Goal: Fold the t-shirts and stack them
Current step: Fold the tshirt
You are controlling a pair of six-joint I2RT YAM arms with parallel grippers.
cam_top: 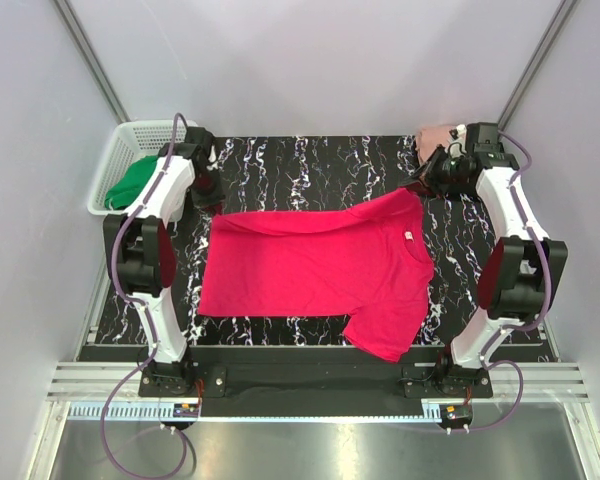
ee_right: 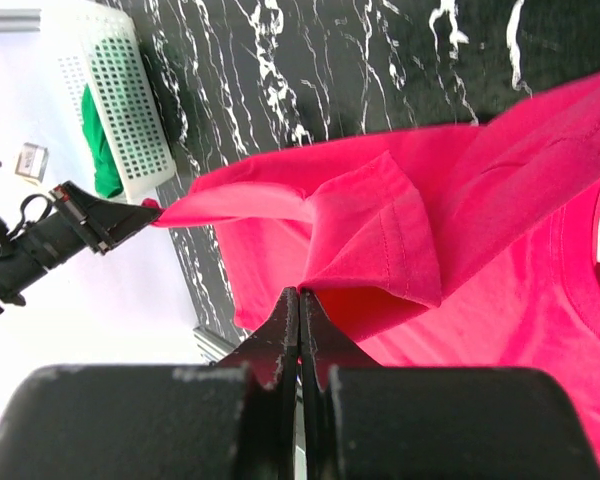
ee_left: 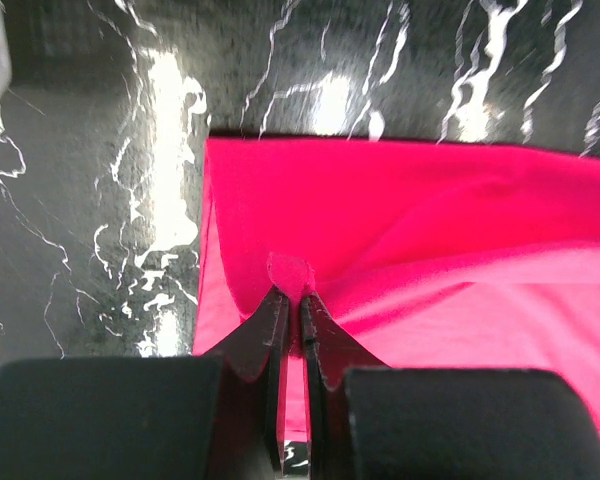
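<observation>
Top external, 1 crimson t-shirt (cam_top: 310, 265), 1 basket (cam_top: 125, 145)

One crimson-pink shirt (cam_top: 310, 265), one salmon shirt (cam_top: 435, 136), one basket (cam_top: 120, 130), one green cloth (cam_top: 130, 183), two arms (cam_top: 158, 215) (cam_top: 515, 225).

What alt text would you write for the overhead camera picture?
A crimson-pink t-shirt lies spread on a black marbled table, pinched by the left gripper at its far hem corner and the right gripper at its far sleeve. A white basket holding green cloth stands far left.
</observation>
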